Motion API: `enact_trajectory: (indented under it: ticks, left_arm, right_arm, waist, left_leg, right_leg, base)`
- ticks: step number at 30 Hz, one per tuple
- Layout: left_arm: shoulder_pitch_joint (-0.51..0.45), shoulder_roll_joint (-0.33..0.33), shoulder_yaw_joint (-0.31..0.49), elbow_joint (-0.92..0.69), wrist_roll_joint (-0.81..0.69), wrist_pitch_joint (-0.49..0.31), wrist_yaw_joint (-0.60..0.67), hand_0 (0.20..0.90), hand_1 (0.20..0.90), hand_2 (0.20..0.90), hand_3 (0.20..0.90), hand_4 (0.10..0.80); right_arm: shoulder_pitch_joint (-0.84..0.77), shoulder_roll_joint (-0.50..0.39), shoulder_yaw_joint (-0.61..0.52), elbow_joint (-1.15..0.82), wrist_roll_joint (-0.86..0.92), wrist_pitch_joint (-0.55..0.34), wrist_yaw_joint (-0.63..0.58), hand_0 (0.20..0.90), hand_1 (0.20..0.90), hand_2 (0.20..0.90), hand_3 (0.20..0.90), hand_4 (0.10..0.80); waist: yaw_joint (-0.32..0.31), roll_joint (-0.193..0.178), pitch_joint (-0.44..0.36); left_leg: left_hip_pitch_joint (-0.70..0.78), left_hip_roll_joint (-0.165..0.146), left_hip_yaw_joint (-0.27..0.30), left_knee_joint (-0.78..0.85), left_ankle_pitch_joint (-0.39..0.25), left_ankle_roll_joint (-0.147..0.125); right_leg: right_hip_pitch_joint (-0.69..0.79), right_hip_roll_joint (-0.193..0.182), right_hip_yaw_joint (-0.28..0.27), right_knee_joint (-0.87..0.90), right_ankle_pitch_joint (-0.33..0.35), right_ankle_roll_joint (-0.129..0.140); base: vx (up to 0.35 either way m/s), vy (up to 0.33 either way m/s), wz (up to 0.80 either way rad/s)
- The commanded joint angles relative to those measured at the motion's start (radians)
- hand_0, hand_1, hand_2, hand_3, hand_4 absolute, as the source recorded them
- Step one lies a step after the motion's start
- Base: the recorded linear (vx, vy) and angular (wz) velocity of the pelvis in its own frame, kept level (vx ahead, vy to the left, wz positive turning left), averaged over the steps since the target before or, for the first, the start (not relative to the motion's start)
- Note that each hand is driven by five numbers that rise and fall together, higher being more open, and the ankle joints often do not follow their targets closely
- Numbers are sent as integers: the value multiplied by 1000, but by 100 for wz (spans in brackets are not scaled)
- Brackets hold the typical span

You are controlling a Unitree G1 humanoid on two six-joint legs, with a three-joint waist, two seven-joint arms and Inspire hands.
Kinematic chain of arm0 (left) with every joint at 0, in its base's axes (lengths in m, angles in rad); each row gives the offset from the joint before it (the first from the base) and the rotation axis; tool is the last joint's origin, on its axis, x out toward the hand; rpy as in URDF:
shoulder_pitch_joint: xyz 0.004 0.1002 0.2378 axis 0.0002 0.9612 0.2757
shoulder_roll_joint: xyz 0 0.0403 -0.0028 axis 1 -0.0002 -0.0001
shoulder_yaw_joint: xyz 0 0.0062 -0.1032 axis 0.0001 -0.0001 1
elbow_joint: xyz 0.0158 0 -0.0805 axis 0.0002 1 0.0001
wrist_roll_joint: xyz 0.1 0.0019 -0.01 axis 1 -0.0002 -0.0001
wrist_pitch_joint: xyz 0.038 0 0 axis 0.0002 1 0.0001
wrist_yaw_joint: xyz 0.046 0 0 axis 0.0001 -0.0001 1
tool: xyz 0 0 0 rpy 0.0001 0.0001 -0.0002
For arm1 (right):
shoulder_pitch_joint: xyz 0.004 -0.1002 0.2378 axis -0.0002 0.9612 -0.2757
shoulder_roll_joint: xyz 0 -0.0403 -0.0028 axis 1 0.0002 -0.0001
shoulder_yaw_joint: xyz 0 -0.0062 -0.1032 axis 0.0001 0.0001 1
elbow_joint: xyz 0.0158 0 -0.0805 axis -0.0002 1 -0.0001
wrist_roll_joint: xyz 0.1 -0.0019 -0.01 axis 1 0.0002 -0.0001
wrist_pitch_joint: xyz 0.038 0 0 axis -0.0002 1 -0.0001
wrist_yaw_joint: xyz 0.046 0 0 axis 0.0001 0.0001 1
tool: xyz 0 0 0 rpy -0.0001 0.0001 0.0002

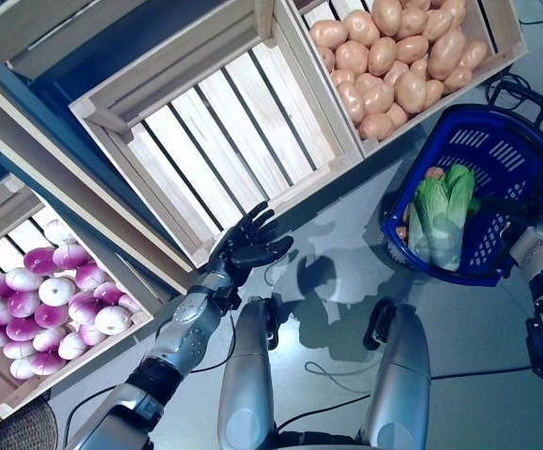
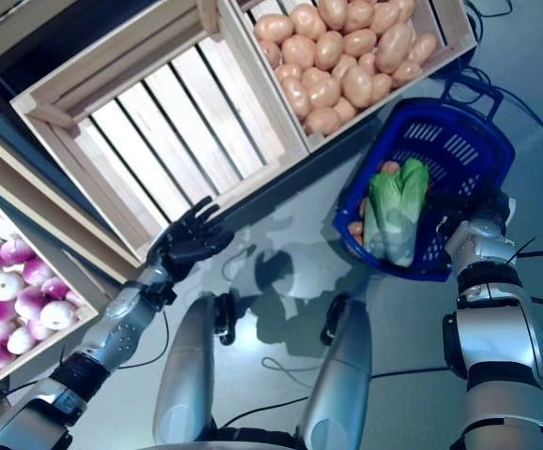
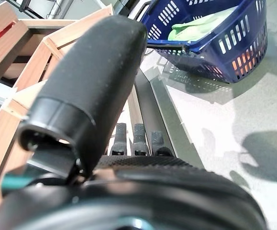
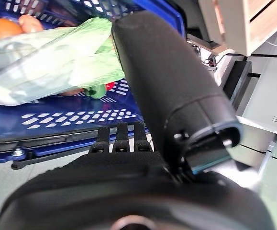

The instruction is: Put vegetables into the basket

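Note:
The blue plastic basket (image 1: 510, 150) stands on the grey floor at the right. Pale green leafy vegetables (image 1: 442, 214) lie in it, with small orange vegetables (image 1: 433, 173) beside them; they also show in the right wrist view (image 4: 57, 62). My left hand (image 1: 249, 244) is open and empty, fingers spread, just in front of the slatted wooden crate's (image 1: 224, 122) front edge. Its straight fingers (image 3: 136, 139) show in the left wrist view. My right hand (image 2: 468, 208) is open beside the basket's right rim, with its fingers (image 4: 121, 136) straight over the rim.
The wooden stand's tilted crates fill the upper part of the eye views: the slatted one in the middle, another (image 1: 496, 28) right behind the basket, a third (image 1: 8, 394) at the lower left. Grey floor (image 1: 346, 244) lies between my left hand and the basket.

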Motion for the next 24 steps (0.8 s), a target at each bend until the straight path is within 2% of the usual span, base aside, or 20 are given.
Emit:
enact_trajectory:
  ticks: [1,7,10,12,14,15,16,19,21,24]
  left_arm:
    - [-53,17,54,-151,21,-94,-25,900,900,900,900,800]
    - [-47,15,69,-108,49,-59,-51,900,900,900,900,800]
    - [-49,13,75,-79,67,-32,-66,900,900,900,900,800]
    - [-46,1,82,-51,84,-14,-76,900,900,900,900,800]
    - [-30,-20,95,-18,109,17,-74,900,900,900,900,800]
    - [-27,-20,95,-17,109,18,-74,900,900,900,900,800]
    - [-12,-36,103,6,126,23,-78,900,900,900,900,800]
    - [28,-67,114,45,177,34,-73,900,900,900,900,800]
    - [60,-77,121,63,216,32,-83,900,900,900,900,800]
    - [149,-88,129,105,294,-18,-137,900,900,900,900,800]
  right_arm:
    - [-30,-70,27,-21,-21,-73,-16,900,900,900,900,800]
    - [62,-26,-11,-35,17,-115,38,900,900,900,900,800]
    - [136,27,-35,-61,64,-152,60,900,900,900,900,800]
    - [183,72,-45,-87,73,-173,74,900,900,900,900,800]
    - [260,143,-46,-156,79,-195,68,900,900,900,900,800]
    - [266,146,-47,-162,81,-196,67,900,900,900,900,800]
    - [307,186,-45,-191,79,-213,68,900,900,900,900,800]
    - [389,256,-31,-271,86,-235,62,900,900,900,900,800]
    - [444,283,-30,-313,92,-243,76,900,900,900,900,800]
    - [604,359,-18,-424,97,-274,134,900,900,900,900,800]
  waist:
    - [19,2,-5]
    - [28,-29,-65]
    - [28,-45,-105]
    - [27,-57,-142]
    - [16,-71,-198]
    - [16,-71,-199]
    - [10,-78,-233]
    - [1,-86,-296]
    - [-3,-89,-324]
    - [-21,-89,-380]
  left_leg:
    - [133,18,11,-111,-5,1]
    - [252,31,24,-228,33,0]
    - [327,36,33,-319,71,-4]
    - [379,33,36,-400,110,-8]
    - [458,36,59,-517,162,-23]
    - [467,36,61,-528,167,-24]
    - [511,33,74,-600,196,-32]
    - [590,26,95,-744,251,-42]
    - [621,22,103,-797,272,-43]
    - [692,7,122,-918,311,-41]
  right_leg:
    - [155,13,16,-44,10,-32]
    - [283,18,-18,-153,39,-29]
    - [364,29,-36,-246,71,-26]
    - [426,46,-50,-344,104,-24]
    - [521,79,-66,-497,140,-20]
    - [530,82,-68,-510,145,-20]
    - [582,103,-76,-605,167,-16]
    - [669,129,-91,-760,212,-5]
    - [696,139,-93,-808,232,0]
    - [749,156,-78,-914,277,15]
  base:
    - [54,-7,-3]
    - [106,-32,-4]
    - [155,-68,2]
    - [172,-59,-3]
    - [229,-54,-8]
    - [195,-38,-15]
    - [137,-23,-22]
    - [190,-12,-18]
    - [123,13,-13]
    - [141,47,-20]
